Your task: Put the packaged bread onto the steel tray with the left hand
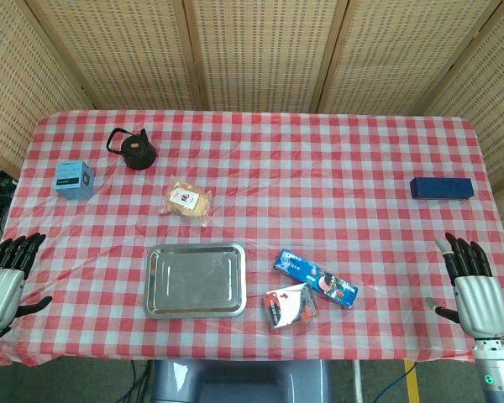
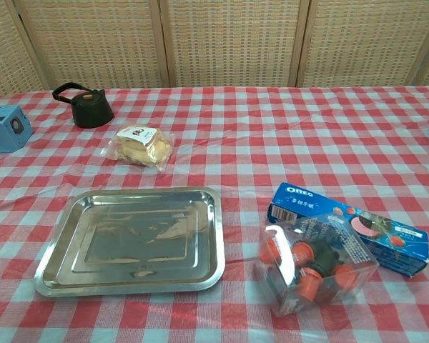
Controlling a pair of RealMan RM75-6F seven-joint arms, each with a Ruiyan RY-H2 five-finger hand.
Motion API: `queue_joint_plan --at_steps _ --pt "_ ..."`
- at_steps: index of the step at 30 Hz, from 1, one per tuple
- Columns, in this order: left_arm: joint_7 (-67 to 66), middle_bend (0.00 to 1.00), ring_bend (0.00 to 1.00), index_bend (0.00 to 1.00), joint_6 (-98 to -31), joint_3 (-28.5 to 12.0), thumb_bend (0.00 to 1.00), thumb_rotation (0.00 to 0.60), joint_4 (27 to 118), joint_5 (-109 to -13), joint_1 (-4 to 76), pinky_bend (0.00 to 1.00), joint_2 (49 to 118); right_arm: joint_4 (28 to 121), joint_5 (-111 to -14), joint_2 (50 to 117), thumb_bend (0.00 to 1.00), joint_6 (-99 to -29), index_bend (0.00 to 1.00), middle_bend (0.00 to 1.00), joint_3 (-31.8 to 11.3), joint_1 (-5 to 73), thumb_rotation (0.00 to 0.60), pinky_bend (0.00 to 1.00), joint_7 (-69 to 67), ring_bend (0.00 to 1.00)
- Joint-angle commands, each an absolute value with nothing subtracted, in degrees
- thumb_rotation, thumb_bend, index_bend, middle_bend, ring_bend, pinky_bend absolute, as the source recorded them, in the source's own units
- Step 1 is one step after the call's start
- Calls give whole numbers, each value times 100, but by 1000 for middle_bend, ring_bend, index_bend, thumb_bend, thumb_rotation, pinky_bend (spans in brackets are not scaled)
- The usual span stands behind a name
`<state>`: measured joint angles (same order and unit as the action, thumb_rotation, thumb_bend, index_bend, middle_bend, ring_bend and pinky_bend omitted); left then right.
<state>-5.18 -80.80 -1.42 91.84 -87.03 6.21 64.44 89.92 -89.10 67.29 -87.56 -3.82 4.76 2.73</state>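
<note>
The packaged bread (image 1: 189, 201) (image 2: 138, 145), pale buns in clear plastic with a white label, lies on the checked cloth just behind the steel tray (image 1: 195, 280) (image 2: 136, 240). The tray holds nothing. My left hand (image 1: 6, 278) is raised at the table's near left edge, fingers apart, far left of the tray and bread. My right hand (image 1: 473, 286) is raised at the near right edge, fingers spread, holding nothing. Neither hand shows in the chest view.
A black kettle (image 1: 133, 149) (image 2: 86, 104) and a blue box (image 1: 74, 180) (image 2: 5, 128) stand at the far left. An Oreo box (image 1: 315, 278) (image 2: 347, 225) and a clear pack of small bottles (image 1: 290, 304) (image 2: 314, 265) lie right of the tray. A dark blue box (image 1: 441, 187) sits far right.
</note>
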Motion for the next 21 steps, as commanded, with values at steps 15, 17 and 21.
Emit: queue_joint_plan --at_steps 15,17,21 --pt "-611 0 0 0 -8151 -54 63 600 9264 -8714 712 0 6363 8989 -8999 6778 65 -8655 0 0 -293 511 600 0 324 0" --pt "-616 0 0 0 -8141 -52 63 600 9260 -8714 718 0 6375 8985 -9007 6797 65 -8629 0 0 -273 515 600 0 370 0" --pt "-675 0 0 0 -8027 -38 64 600 9245 -8714 779 0 6400 8993 -9032 6818 65 -8596 0 0 -242 525 600 0 438 0"
